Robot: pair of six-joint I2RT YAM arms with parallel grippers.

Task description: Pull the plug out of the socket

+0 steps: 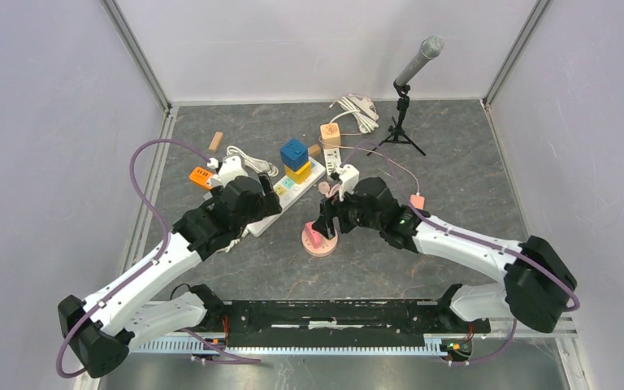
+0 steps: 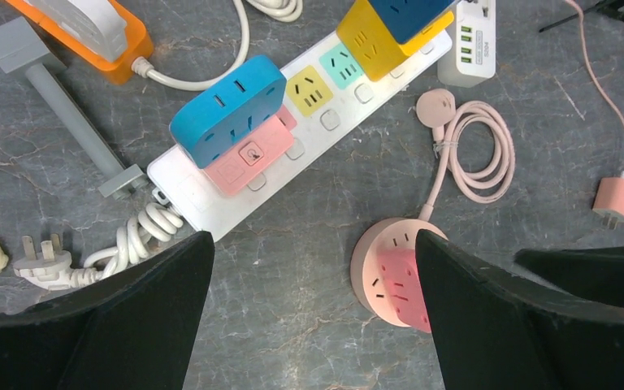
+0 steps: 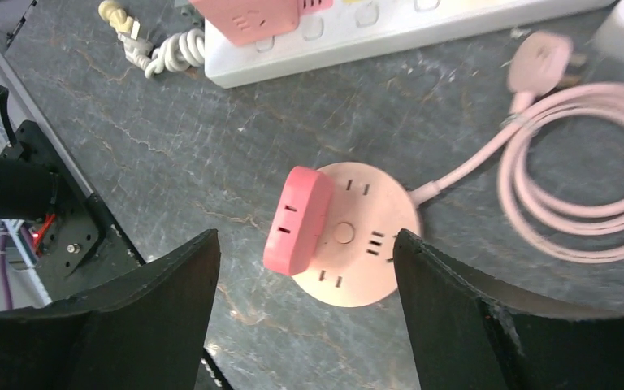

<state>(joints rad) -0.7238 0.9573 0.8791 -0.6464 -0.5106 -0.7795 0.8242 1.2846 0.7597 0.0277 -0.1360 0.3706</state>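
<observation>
Marbled tabletop (image 3: 171, 146), pink plug (image 3: 296, 219) on round socket (image 3: 366, 268)

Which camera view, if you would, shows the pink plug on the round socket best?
Right wrist: the pink plug sits at the left edge of the round socket. Left wrist hides part behind its finger; top shows it tiny.

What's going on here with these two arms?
The right tool hangs open above the round pink socket, lined up over the coral plug block that sits plugged into it. Nothing is gripped yet. The left tool, also open and holding nothing, hovers near the white power strip. The plug has not been pulled.
</observation>
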